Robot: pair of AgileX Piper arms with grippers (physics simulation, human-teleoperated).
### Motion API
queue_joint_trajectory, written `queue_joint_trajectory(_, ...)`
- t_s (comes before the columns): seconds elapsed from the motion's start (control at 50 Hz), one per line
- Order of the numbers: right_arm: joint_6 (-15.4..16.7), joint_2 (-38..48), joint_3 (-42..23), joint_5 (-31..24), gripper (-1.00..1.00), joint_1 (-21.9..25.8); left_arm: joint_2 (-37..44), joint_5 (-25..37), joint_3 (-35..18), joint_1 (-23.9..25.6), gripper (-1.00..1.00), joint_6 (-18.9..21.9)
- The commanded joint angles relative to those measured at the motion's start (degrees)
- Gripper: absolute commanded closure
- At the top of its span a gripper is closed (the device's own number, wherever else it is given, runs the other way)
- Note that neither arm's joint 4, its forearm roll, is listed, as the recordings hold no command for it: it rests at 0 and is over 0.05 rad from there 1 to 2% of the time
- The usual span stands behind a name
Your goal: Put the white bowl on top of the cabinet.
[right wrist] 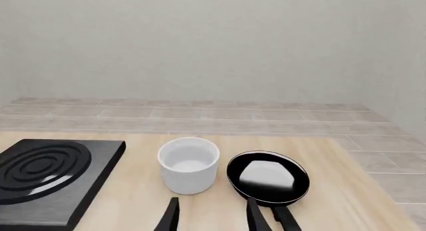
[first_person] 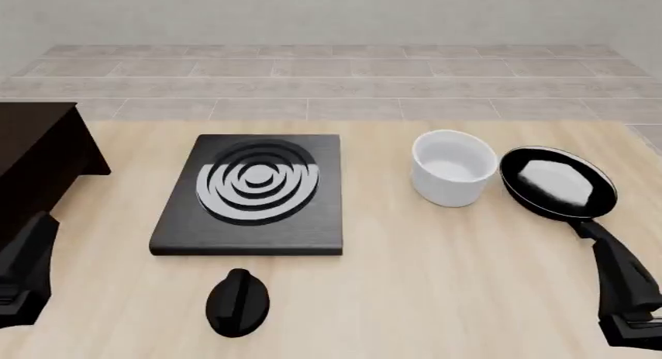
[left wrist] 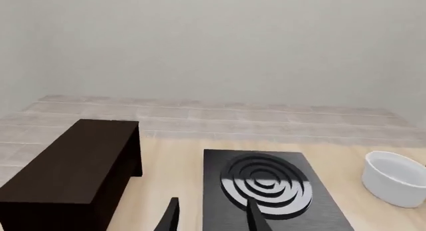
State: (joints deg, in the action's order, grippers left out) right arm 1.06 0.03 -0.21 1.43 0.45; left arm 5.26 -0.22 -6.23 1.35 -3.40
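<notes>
Nearest, at the front view's bottom corners, the two arms sit low and back from everything: the left gripper [first_person: 23, 277] at about 8 o'clock and the right gripper [first_person: 631, 293] at about 4 o'clock, neither touching any object. Each wrist view shows its own pair of dark fingertips, the left fingers [left wrist: 169, 218] and the right fingers [right wrist: 170, 216], standing apart with bare table between them, so both claws are spread and hold nothing. Just ahead, near the front edge at 6 o'clock, a small black knob [first_person: 238, 301] lies on the light wooden table [first_person: 435, 281]. Beyond the knob rests the flat black stove plate [first_person: 253, 192] with white concentric rings, lying roughly at the centre. Toward 2 o'clock from the centre stands the white bowl [first_person: 453, 169], upright on the table, its mouth open and its inside bare; it is well apart from the stove plate and just beside the black frying pan [first_person: 559, 183], which lies at 3 o'clock with a white glare in its dish and its handle running back toward the right arm. Whether bowl and pan touch I cannot tell. Off at 9 o'clock, cut by the frame's edge, stands the dark brown cabinet [first_person: 36, 153], its flat top bare, well apart from the bowl with the stove plate between them.
</notes>
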Motion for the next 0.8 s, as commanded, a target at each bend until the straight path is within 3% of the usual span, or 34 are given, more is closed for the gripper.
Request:
queue_joint_trajectory(0.02,0.2,0.0,0.09,0.39,-1.0,0.03,1.61,5.25,-7.76,3.3,-1.0,1.58)
queue_joint_trajectory(0.06,0.3,-0.01,-0.11,0.34,-1.0,0.04,1.86,6.18,-8.57,4.11,-1.0,3.99)
queue_joint_trajectory(0.1,-0.09,0.01,-0.05,-0.18,-1.0,-0.01,1.66,7.73,-10.09,3.58,-1.0,2.63)
queue_joint_trajectory(0.2,0.29,-0.01,-0.04,0.4,-1.0,0.04,3.46,10.96,-14.33,3.8,-1.0,5.05)
queue_joint_trajectory(0.3,0.03,0.01,0.03,0.08,-1.0,0.01,6.99,12.17,-17.3,3.92,-1.0,3.86)
queue_joint_trajectory(0.5,0.29,0.0,0.04,0.49,-1.0,0.03,15.67,10.45,-22.28,7.36,-1.0,4.38)
queue_joint_trajectory(0.54,-0.09,0.04,0.08,-0.02,-1.0,-0.02,20.22,10.01,-24.72,10.08,-1.0,5.53)
queue_joint_trajectory(0.8,-0.06,0.01,-0.14,-0.21,-1.0,-0.01,28.44,10.91,-33.06,11.79,-1.0,6.15)
